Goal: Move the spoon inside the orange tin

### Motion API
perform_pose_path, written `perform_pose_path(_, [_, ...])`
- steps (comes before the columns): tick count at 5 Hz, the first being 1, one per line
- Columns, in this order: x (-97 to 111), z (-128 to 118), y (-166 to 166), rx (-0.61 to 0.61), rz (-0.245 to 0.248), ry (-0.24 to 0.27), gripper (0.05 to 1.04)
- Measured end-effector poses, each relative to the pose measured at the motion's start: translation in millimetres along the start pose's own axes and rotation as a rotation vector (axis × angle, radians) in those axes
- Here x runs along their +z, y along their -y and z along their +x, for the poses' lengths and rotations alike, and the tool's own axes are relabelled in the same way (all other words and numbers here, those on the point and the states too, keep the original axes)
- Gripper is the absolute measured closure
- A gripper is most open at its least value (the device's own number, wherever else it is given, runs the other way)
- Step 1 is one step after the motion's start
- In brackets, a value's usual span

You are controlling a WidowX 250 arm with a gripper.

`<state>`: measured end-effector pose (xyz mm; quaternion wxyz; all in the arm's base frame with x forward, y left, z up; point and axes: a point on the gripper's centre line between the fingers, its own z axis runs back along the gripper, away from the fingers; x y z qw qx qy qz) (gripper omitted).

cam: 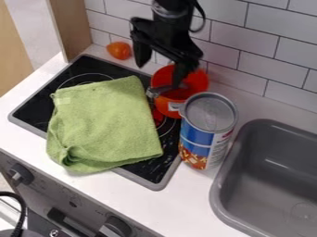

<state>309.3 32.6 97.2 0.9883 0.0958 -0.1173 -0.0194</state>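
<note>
Nearest you: one grey stove [55, 185], knobs in front, dark cooktop behind, serving as the bed for most pieces. One white tabletop [186, 203]. One grey sink [278, 185], at right. One green towel [105, 125], loosely spread over the cooktop. One black hand [160, 74], wide, one finger down at the tin's mouth, likely placed for lifting or releasing the spoon. One tall can [209, 132], upright; blue, white and red label with pictured food, lettering not legible to you. One orange tin [199, 82], behind the can. One spoon [162, 90], probably the grey piece across the tin's near-left rim, its far end perhaps inside. One orange fruit [119, 50], by the wall.
</note>
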Motion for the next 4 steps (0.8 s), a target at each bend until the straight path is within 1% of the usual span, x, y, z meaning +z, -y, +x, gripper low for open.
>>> perform_pose_path(1, [11.2, -22.6, -17.9, -0.014, -0.046, 0.114, 0.084])
perform_pose_path(2, [10.7, -48.6, -47.4, 0.014, -0.069, 0.173, 0.084])
perform_pose_path(3, [3.3, -63.1, -84.3, 0.057, -0.038, 0.181, 0.084])
perform_pose_path(4, [-13.8, -68.7, -113.1, 0.143, 0.021, 0.154, 0.084])
